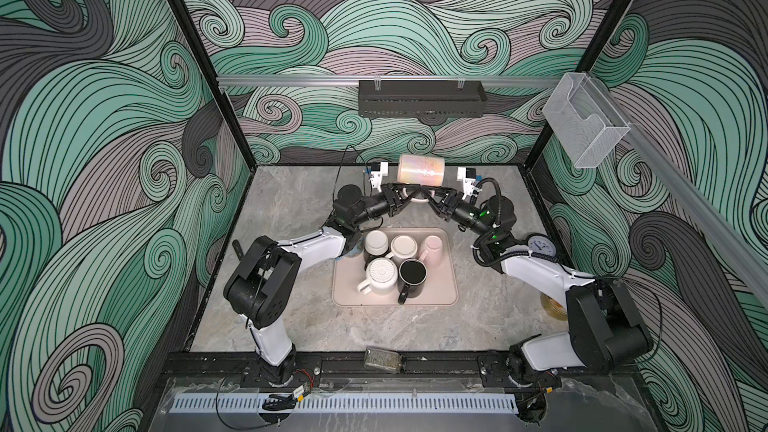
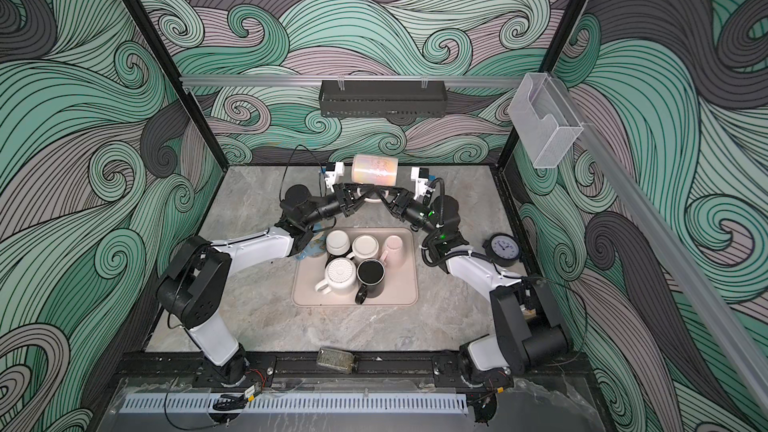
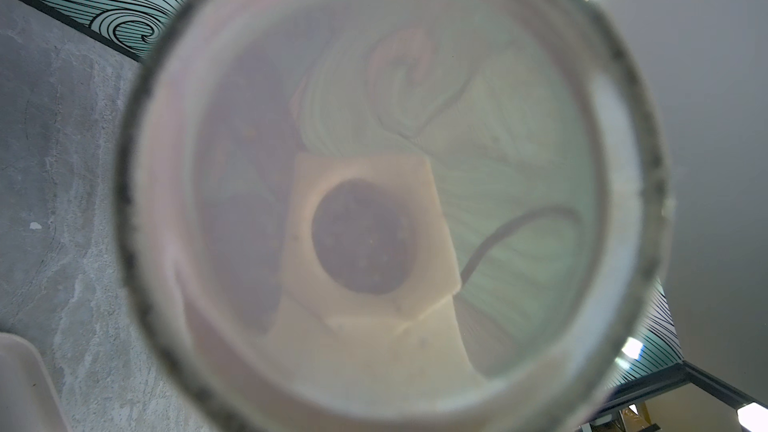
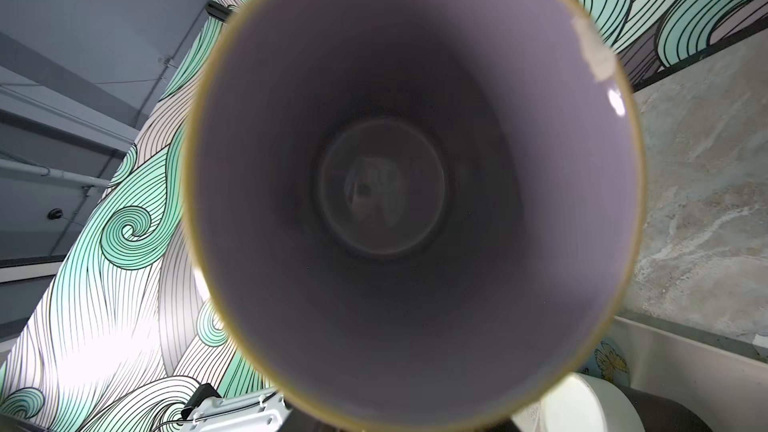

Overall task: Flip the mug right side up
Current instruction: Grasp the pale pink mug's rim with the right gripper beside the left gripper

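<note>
Two tools meet at the pale handle [image 1: 419, 200] of the iridescent mug [image 1: 420, 169], which hangs on its side over the far end of the counter [image 1: 291, 317], beyond the tray [image 1: 440, 288] of other mugs [image 1: 411, 274]. Its base faces the left wrist camera, its open mouth the right one. The left tool [image 1: 415, 192] is clenched on the handle; the right tool [image 1: 429, 195] sits at the same handle, but whether it grips cannot be told.

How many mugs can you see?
6. A shiny mug is held sideways in the air at the back. Five sit on the tray: white mug, cream mug, pink mug, ribbed mug, black mug. More may be hidden.
</note>
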{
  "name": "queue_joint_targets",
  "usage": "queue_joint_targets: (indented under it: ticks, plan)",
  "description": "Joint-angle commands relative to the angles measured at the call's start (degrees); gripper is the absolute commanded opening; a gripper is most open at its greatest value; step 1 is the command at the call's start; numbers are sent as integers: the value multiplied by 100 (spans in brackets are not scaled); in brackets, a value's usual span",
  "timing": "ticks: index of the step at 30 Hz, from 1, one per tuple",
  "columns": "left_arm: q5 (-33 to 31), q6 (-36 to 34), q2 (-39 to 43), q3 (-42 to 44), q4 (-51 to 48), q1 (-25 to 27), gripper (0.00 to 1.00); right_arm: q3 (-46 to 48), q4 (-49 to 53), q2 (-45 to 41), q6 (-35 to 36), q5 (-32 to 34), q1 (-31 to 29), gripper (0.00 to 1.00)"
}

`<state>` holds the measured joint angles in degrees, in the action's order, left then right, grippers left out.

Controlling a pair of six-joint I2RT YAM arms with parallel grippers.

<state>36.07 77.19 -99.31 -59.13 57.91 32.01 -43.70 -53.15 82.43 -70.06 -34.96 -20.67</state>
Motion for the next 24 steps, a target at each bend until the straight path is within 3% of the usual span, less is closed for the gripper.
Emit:
queue_joint_targets:
  ticks: [1, 8, 22, 24]
  plan:
    - [127, -114, 62, -397, 872, 86, 0, -241, -320, 27, -172, 128, 54, 35]
    - [100, 90, -57, -371, 1150, 120, 0, -261, -854, 173, -467, 296, 106, 28]
    - [76, 122, -290, -415, 1158, 178, 0, -604, -1204, 530, -720, 212, 109, 0]
    - [41, 37, -262, -415, 941, 153, 9, -633, -1190, 534, -661, 200, 106, 0]
